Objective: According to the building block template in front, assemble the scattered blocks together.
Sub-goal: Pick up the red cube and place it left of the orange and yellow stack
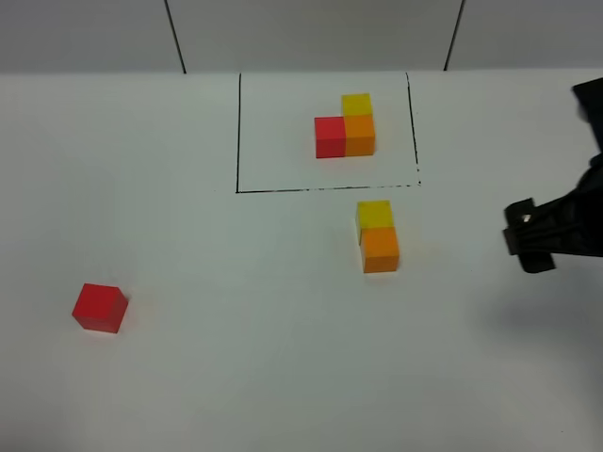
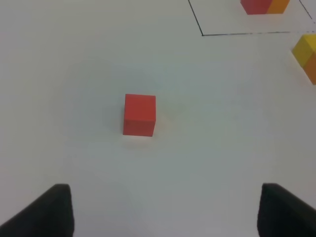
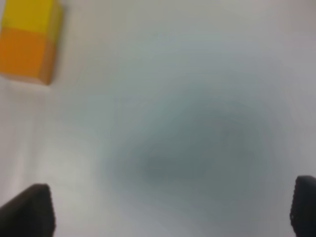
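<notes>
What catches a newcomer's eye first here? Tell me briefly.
The framed template, red, orange and yellow cubes in an L, sits at the table's far middle. Just outside the frame, the loose yellow cube and orange cube touch, while the red cube lies alone at the near left. The right gripper hangs open at the right edge.

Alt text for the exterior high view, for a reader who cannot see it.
On a white table, a yellow cube and an orange cube sit touching just outside a black-framed red, orange and yellow template. A loose red cube lies far to the left; the right gripper shows at the right edge.
</notes>
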